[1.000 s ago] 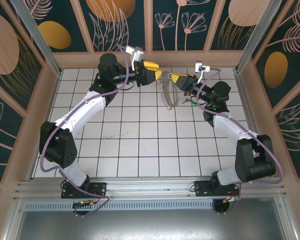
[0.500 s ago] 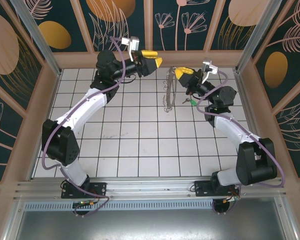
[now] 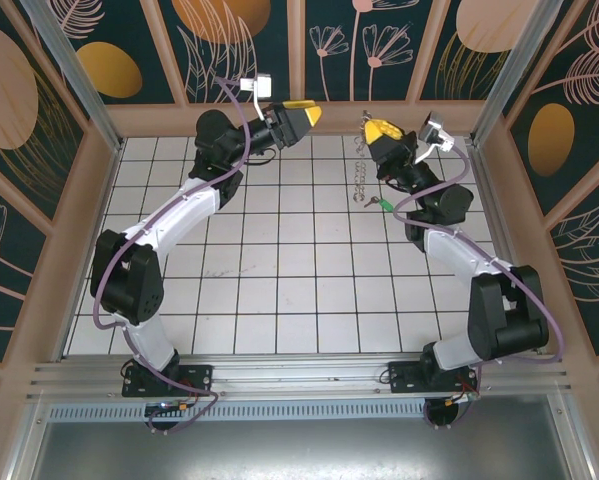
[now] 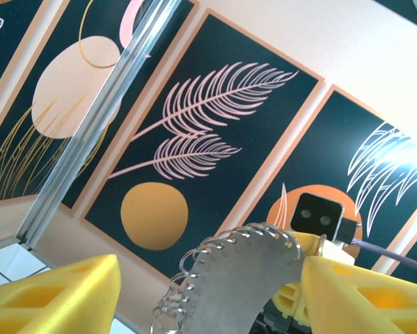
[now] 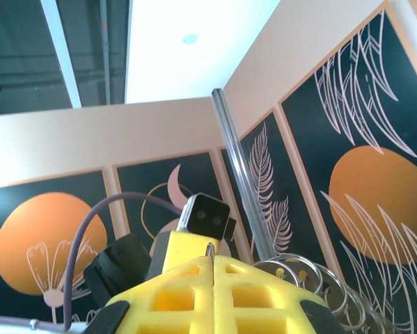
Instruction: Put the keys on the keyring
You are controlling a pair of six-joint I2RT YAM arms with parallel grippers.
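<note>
Right gripper (image 3: 372,125), from above, pinches shut on the hanging keyring (image 3: 360,170); left gripper (image 3: 309,114) gapes empty; green key (image 3: 384,203) lies on white tiles (image 3: 279,260). Left wrist: keyring (image 4: 243,285) beyond spread fingers (image 4: 55,296), leaf-painted wall (image 4: 194,139) behind. Right wrist: closed fingers (image 5: 194,296), rings (image 5: 312,278) beside.

No text, numbers, brands or signs readable anywhere. Wall panels (image 3: 229,45) carry plant and circle drawings, no lettering.
</note>
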